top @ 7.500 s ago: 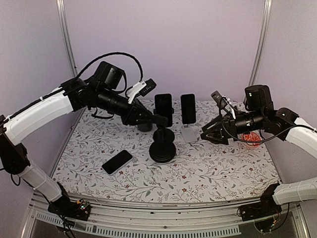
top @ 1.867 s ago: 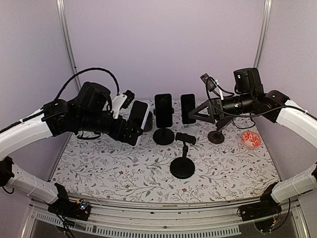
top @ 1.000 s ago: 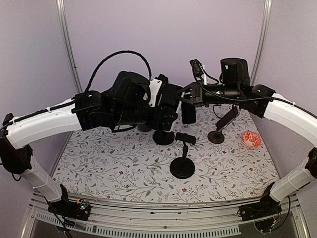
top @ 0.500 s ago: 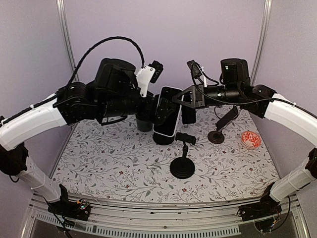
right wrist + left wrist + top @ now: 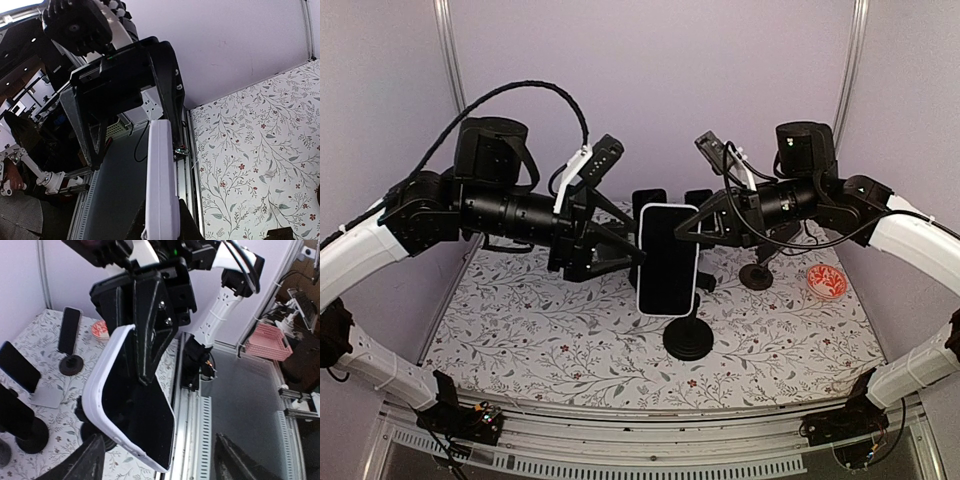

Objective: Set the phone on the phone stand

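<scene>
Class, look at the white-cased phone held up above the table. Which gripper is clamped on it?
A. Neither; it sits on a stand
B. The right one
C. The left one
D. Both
B: the right gripper pinches the phone at its edge, while the left gripper has its fingers spread apart.

Table: pale cloth [image 5: 520, 325] printed with small flowers and twigs | right side, on the cloth: little red-and-white patterned dish [image 5: 826, 283] | far: plain lilac wall [image 5: 650, 90], an aluminium post [image 5: 453, 80] at each far corner | near edge: metal rail [image 5: 650, 445] | off the table, out in the room: pink slatted basket [image 5: 274, 342]
</scene>
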